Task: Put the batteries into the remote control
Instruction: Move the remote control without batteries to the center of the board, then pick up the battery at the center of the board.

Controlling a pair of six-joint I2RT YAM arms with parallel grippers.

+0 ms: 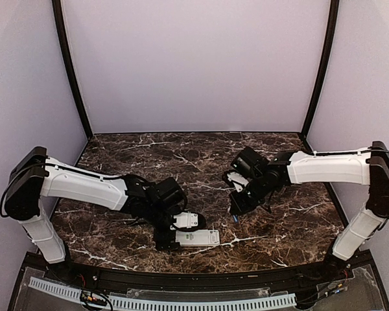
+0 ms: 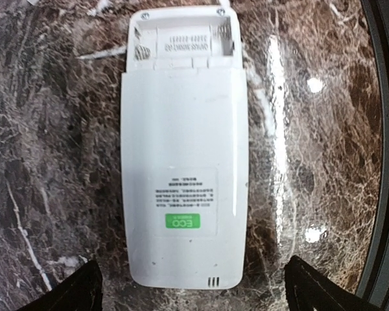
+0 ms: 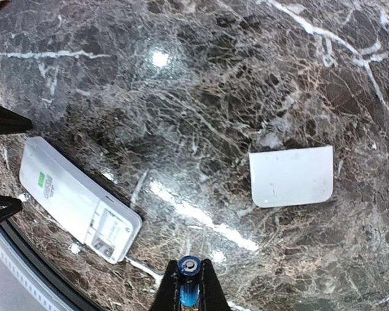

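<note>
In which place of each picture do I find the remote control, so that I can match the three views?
Top external: remote control low in the centre of the picture.
Left wrist: remote control fills the middle, back side up.
Right wrist: remote control at lower left, left of the battery.
Shared landmark: green sticker on its back, in both wrist views.

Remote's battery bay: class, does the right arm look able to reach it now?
Probably yes. The bay is uncovered, facing up, with only bare table between it and the right hand holding a battery; the left hand straddles the remote's other end.
</note>
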